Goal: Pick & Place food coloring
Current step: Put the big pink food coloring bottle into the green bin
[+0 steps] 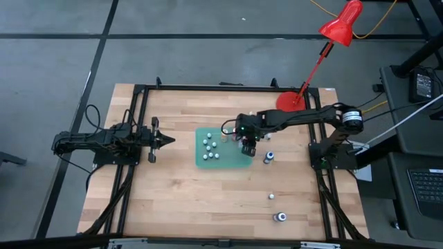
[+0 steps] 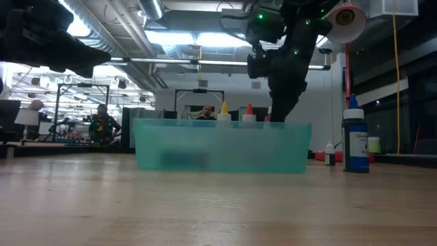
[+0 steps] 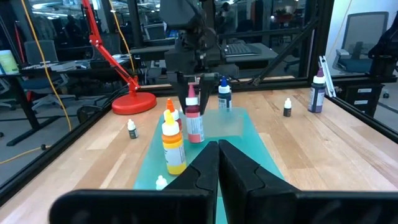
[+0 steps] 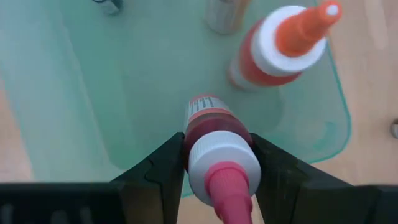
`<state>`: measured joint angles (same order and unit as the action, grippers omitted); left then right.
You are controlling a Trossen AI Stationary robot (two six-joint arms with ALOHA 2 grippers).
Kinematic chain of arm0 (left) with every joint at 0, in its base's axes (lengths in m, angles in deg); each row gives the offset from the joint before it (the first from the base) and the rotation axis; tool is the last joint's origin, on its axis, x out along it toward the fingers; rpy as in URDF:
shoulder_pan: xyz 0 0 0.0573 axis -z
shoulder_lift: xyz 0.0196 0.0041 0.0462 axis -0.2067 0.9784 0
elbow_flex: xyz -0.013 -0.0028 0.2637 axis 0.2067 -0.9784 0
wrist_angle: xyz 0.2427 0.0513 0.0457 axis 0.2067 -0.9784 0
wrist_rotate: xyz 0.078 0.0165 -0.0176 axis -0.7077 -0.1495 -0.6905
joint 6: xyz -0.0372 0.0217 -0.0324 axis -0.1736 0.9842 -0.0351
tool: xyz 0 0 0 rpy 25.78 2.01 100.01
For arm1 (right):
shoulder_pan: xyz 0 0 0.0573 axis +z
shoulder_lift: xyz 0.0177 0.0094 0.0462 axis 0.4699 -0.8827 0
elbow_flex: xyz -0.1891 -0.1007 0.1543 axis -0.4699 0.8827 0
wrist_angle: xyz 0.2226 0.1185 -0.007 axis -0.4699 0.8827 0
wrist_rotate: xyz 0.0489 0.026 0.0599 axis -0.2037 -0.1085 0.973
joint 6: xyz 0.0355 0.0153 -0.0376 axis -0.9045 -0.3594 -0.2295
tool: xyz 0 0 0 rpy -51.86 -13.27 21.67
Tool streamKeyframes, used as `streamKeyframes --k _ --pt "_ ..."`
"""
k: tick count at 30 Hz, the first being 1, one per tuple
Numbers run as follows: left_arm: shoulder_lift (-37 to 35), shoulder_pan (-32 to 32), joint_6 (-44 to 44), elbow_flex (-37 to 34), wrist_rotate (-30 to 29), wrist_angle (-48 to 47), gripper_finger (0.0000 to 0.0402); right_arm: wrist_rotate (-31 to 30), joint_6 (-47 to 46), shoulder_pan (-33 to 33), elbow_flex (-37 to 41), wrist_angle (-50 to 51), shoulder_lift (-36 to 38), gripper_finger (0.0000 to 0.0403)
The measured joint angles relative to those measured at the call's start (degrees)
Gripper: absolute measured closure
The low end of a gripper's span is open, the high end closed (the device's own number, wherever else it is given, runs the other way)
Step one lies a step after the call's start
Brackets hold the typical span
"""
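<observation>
Holding a red bottle [image 4: 214, 146] upright by its neck in my right pincer [image 4: 217, 168], I see it hanging directly over the green tray [image 1: 232, 162], while the closed left pincer [image 1: 168, 140] waits well apart.

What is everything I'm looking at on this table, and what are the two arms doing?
Green tray: one, translucent, table centre.
Bottles in tray: about eight, whitish caps, yellow and orange among them.
Red bottle: one, pink tip, held over the tray.
Loose bottles: four, right of the tray; one blue.
Desk lamp: one, red, far right corner.
Left gripper: shut, waiting at left.
Right gripper: clamped on the red bottle.
</observation>
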<state>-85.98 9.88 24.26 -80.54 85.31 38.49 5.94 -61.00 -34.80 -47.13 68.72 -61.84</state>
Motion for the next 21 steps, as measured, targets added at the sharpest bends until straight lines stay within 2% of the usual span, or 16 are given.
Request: streamKeyframes --k 12,21 --pt "0.0 0.0 0.0 0.0 0.0 0.0 0.0396 -6.2 1.0 -1.0 0.0 0.4 -0.7 0.0244" --pt "0.0 0.0 0.0 0.0 0.0 0.0 0.0393 -5.9 5.1 -1.3 0.0 0.5 -0.7 0.0243"
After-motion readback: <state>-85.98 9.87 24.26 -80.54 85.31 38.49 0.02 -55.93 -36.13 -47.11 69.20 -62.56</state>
